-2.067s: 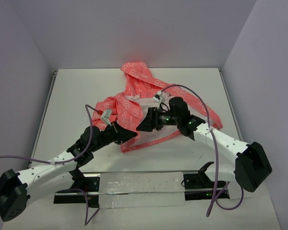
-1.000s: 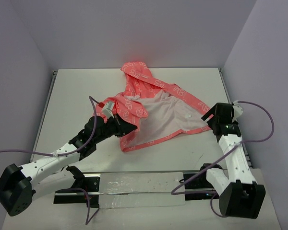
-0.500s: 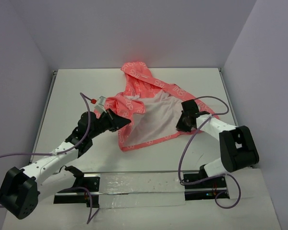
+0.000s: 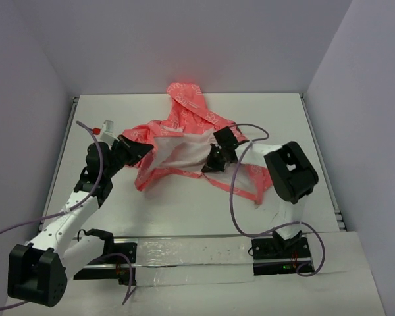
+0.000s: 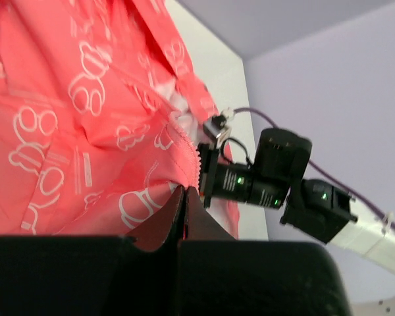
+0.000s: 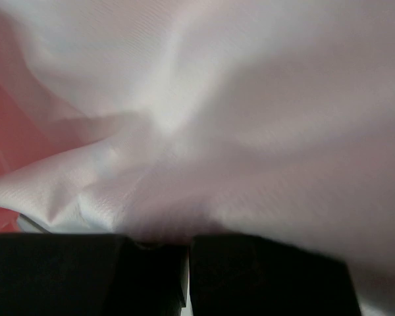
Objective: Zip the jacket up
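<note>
Jacket (image 4: 184, 122) lay open on the table (image 4: 118, 112), pale lining (image 4: 184, 153) up. Left gripper (image 4: 147, 147) was clamped on its coral edge; right gripper (image 4: 209, 164) was clenched on the lining.

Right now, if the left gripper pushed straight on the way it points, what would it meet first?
The jacket: the left gripper is shut on its coral fabric by the zipper teeth. Beyond that fold the right arm's black wrist seems to lie in line, though depth is unclear.
</note>
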